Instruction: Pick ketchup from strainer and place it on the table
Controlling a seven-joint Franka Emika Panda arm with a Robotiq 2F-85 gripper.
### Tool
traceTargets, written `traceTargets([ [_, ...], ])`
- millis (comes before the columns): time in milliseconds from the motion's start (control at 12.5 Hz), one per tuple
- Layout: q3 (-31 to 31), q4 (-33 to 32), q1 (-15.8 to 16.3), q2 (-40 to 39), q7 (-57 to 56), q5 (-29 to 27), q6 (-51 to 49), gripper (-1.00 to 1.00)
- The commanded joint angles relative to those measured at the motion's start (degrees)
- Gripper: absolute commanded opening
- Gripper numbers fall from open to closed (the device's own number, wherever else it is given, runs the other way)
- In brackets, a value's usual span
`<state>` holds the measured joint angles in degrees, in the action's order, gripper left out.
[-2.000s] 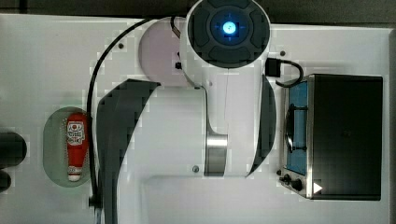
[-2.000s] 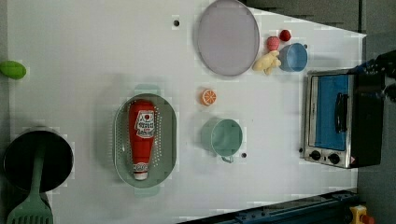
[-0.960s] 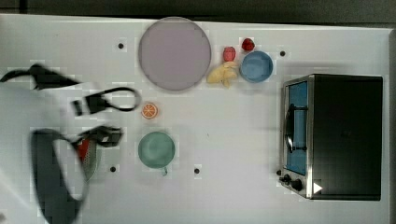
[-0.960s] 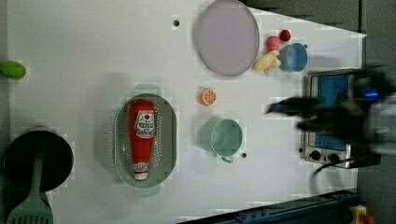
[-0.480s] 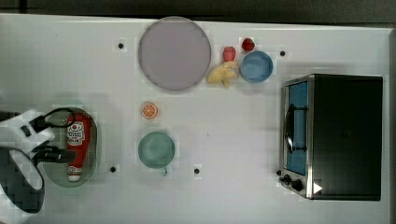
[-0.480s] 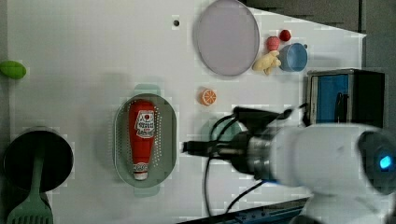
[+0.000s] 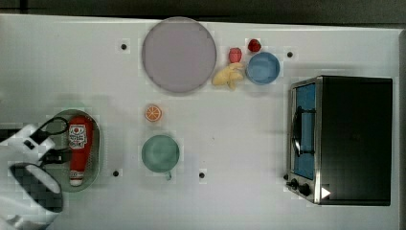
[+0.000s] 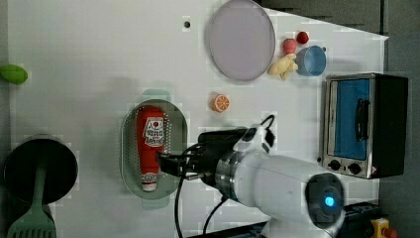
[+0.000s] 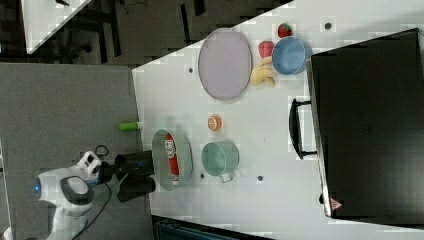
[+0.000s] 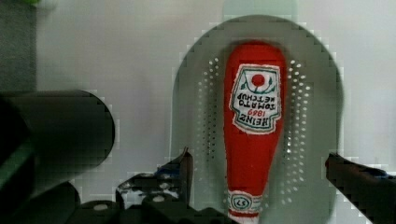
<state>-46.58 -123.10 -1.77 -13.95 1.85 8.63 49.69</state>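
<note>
Ketchup [image 10: 252, 140] lies flat along the strainer [image 10: 322, 93], its label up and its white cap toward my wrist camera; in the top view the bottle sits lengthwise in the strainer near the top view's left edge, cap toward the bottom. From the wrist I see my gripper [image 10: 258, 172] spread wide, one finger on each side of the bottle's neck end, neither touching it; nothing is held. In the left view the gripper's dark fingers [image 8: 166, 163] reach over the strainer's rim beside the lower part of the bottle, with the white arm [image 8: 277, 181] behind them toward the left view's right. The table [image 7: 239, 139] carries the rest: a mug [image 7: 160, 153] just to the top view's right of the strainer, an orange slice [image 7: 153, 113] above it, a grey plate [image 7: 179, 54] further up, a blue bowl [image 7: 262, 67] with a banana [image 7: 229, 75] and two strawberries [image 7: 254, 45] beside it, and a toaster oven [image 7: 342, 139] at the top view's right; a black pot [image 8: 39, 168] with a green spatula [image 8: 32, 218] stands on the table at the left view's left.
</note>
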Motion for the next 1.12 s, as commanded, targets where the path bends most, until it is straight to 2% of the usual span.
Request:
traceTargets([
  [80, 1.3, -2.5, -1.0, -5.8, 2.1, 3.1, 4.7, 1.0],
  [400, 2.0, -2.4, -0.6, -14.8, 3.8, 6.2, 13.2, 1.0],
  [640, 4.3, -2.0, 0.7, -19.1, 3.8, 6.8, 15.4, 1.0],
  [1120, 10.6, 0.8, 6.5, -23.5, 3.8, 6.8, 16.0, 1.0],
])
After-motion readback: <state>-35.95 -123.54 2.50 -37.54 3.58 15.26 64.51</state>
